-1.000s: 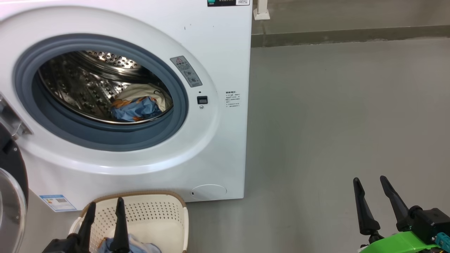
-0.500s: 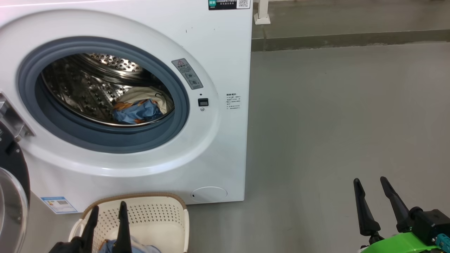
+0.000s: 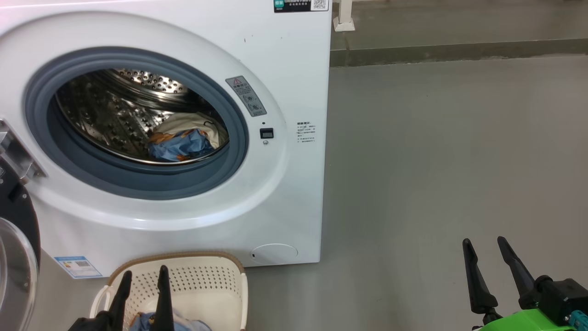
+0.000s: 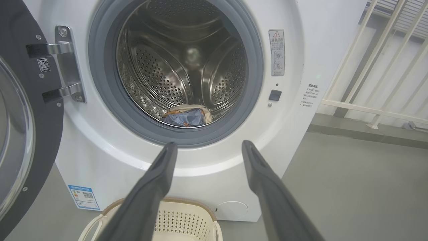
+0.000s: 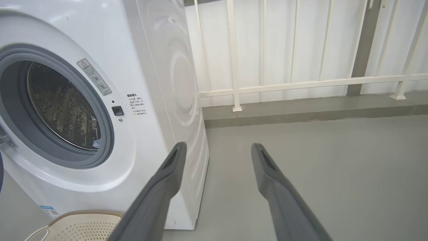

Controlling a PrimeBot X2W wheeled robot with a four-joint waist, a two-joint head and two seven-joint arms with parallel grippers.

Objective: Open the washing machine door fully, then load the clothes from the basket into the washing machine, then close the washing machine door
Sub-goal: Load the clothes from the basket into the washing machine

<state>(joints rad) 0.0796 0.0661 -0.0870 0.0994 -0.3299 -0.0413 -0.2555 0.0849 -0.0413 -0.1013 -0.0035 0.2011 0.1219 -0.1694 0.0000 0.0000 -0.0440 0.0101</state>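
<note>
The white washing machine (image 3: pixel 275 69) stands with its door (image 3: pixel 16 257) swung open at the far left; the door (image 4: pixel 20 134) also shows in the left wrist view. Blue and cream clothes (image 3: pixel 183 138) lie in the steel drum, also seen as clothes (image 4: pixel 187 115) from the left wrist. The cream basket (image 3: pixel 206 280) sits on the floor before the machine with a blue garment (image 3: pixel 183 324) in it. My left gripper (image 3: pixel 143 273) hangs open over the basket, empty. My right gripper (image 3: pixel 484 241) stands open and empty over bare floor at the lower right.
Grey floor (image 3: pixel 436 161) stretches right of the machine to a low kerb (image 3: pixel 459 48). A cream railing (image 5: pixel 284 83) and white wall run behind it. The open door juts out at the left beside the basket.
The picture has shifted slightly down as the camera moved. My left gripper has stayed at about the same height over the basket. Both grippers stay open.
</note>
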